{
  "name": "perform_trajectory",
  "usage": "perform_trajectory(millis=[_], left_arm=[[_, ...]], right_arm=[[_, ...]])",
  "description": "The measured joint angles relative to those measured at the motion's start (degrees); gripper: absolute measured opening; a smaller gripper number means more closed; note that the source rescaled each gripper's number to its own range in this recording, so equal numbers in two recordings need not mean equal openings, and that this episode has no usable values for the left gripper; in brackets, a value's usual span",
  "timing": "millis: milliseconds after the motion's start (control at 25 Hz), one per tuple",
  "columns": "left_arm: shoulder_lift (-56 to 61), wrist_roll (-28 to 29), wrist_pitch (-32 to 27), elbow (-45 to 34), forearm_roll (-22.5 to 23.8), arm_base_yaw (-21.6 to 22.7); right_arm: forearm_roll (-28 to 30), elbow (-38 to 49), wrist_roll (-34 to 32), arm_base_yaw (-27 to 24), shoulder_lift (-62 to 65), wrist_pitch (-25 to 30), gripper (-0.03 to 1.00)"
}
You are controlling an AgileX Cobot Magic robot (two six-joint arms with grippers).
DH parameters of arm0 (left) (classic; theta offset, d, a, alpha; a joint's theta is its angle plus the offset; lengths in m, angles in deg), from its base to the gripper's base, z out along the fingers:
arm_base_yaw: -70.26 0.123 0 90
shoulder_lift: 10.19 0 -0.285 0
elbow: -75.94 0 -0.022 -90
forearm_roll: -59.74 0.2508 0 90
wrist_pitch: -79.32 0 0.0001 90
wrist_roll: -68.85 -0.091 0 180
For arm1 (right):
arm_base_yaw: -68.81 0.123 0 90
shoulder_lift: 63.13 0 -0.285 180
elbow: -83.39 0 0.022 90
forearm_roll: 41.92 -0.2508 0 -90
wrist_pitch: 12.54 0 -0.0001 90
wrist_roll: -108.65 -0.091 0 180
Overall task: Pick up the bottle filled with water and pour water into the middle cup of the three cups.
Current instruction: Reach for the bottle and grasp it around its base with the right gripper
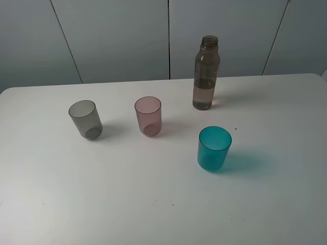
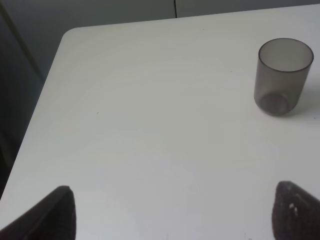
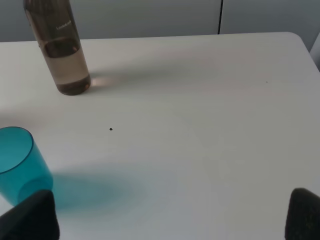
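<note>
while left hand (image 2: pixel 175 216) and right hand (image 3: pixel 167 217) gape wide, one bottle (image 1: pixel 205 76), three cups — grey (image 1: pixel 85 120), pink (image 1: pixel 148 116), teal (image 1: pixel 214 149) — upright

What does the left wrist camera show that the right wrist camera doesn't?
Only the left wrist view shows the smoky grey cup. Only the right wrist view shows the bottle, partly filled, and the teal cup. Both show the white table and an open gripper at the picture's edge: the left gripper and the right gripper.

black left pincer (image 2: pixel 174 214), black right pincer (image 3: pixel 167 216)
</note>
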Motion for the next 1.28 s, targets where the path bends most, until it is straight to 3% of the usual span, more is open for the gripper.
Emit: perform_trajectory(millis=[360,560,1000,1120,1280], left_arm=[[0.0,0.0,0.0,0.0,0.0,0.0],[0.0,0.0,0.0,0.0,0.0,0.0],[0.0,0.0,0.0,0.0,0.0,0.0],[0.0,0.0,0.0,0.0,0.0,0.0],[0.0,0.0,0.0,0.0,0.0,0.0]], right_arm=[[0.0,-6.87,7.38,0.0,0.0,-4.29,0.93],[-0.69,-8.53,8.68,0.0,-8.84,-8.29,0.93],[-6.11,-8.53,9.74,0.0,-34.57,-27.22,0.93],[-8.23,-8.53,12.24,0.0,-40.6,-32.71,0.93],[-13.62,-8.53,20.64,3.48,-49.1,-34.87,0.93]])
